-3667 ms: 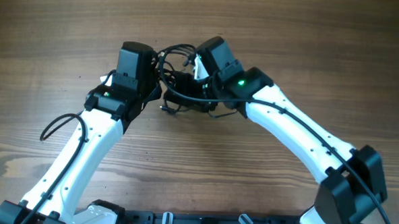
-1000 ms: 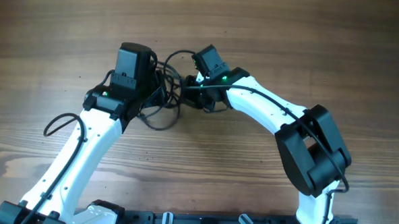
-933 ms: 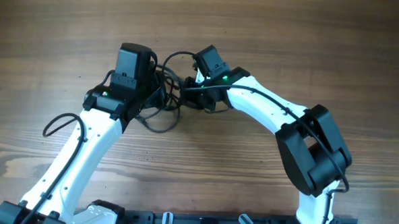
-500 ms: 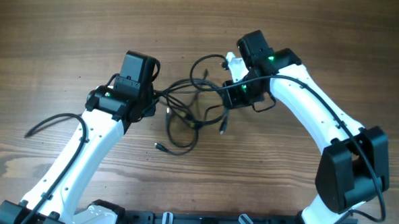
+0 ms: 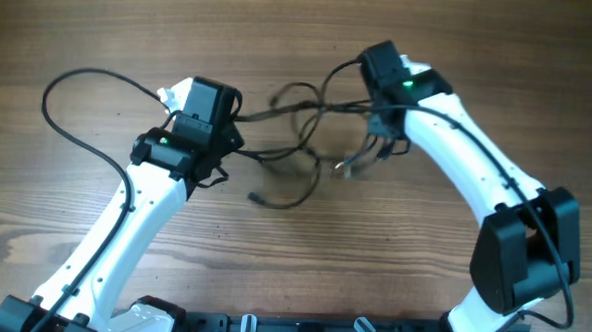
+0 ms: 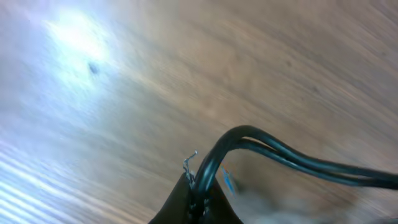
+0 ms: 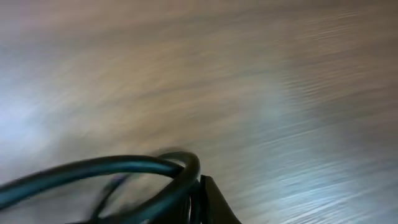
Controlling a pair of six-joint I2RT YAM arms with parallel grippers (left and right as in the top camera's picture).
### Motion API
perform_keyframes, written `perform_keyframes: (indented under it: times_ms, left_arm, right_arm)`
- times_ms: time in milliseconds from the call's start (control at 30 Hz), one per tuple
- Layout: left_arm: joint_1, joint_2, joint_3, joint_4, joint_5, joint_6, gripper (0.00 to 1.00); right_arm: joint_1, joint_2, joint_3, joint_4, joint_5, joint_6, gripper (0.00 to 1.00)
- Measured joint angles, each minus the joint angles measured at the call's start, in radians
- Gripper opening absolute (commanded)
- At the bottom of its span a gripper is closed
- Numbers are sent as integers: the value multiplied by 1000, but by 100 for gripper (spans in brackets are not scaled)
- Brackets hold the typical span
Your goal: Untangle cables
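Pulling apart vs a half-sec ago, L gripper (image 5: 237, 143) and R gripper (image 5: 380, 120), both clamped shut on cables (image 5: 281, 155), are stretching the tangle looser, mid tabletop (image 5: 301, 271).

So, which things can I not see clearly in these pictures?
- Left wrist: the bottom edge cuts off most of the left hand; its cables run out at the right edge.
- Right wrist: all is motion-blurred; the right hand is cut off below.
- Overhead: the wrist housings cover both hands' fingers; the blurred cables' crossings cannot be traced.
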Motion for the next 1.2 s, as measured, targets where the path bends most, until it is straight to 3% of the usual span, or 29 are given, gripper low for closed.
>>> perform_keyframes:
  times_ms: [67,167,233,267,300,400,433,500,567,700,800,967,1133,1200]
  left_arm:
    - [5,0,0,27,-41,63,4]
    - [8,0,0,84,-49,159,4]
    - [12,1,0,116,-8,247,4]
    - [19,1,0,145,61,334,4]
    - [21,1,0,154,121,400,4]
    - [25,1,0,170,347,578,46]
    - [25,1,0,169,396,599,100]
    - [24,1,0,168,517,635,100]
    - [24,1,0,167,573,630,100]
    - [24,1,0,176,625,589,100]
    - [24,1,0,275,651,536,100]
    - [-28,24,8,335,682,480,100]
    - [-94,163,11,151,689,636,99]
    - [-102,183,11,111,688,719,91]
  right_arm:
    - [-85,0,0,33,3,-42,4]
    - [-197,0,2,78,-156,-172,4]
    - [-230,0,2,97,-278,-312,5]
    - [-266,0,2,110,-446,-371,6]
    - [-278,0,2,111,-511,-404,12]
    - [-317,0,2,110,-667,-453,24]
    - [-327,-1,2,106,-680,-438,29]
    - [-351,-2,3,84,-681,-377,49]
    - [-368,-2,6,60,-668,-326,60]
    - [-386,-7,18,11,-631,-243,72]
    - [-386,-39,37,20,-650,-256,80]
    - [-386,-111,58,47,-695,-287,86]
    - [-386,-112,58,32,-702,-287,86]
    - [-386,-112,58,23,-702,-287,86]
